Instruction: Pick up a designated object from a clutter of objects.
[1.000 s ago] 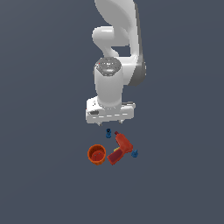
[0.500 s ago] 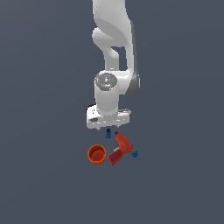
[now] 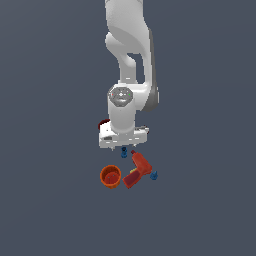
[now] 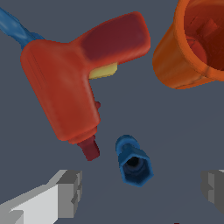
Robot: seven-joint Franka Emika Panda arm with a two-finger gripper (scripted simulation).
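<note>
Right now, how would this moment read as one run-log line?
phase: approach | gripper: open, astride small dark-blue piece | contact: none | neighbours: toy drill, orange cup | lifted: no

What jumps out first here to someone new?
The white arm dominates the exterior view, its pincer open low over the clutter. In the wrist view the dark-blue piece stands between the pincer's fingers, with the red-orange toy drill and the orange cup beyond it.
</note>
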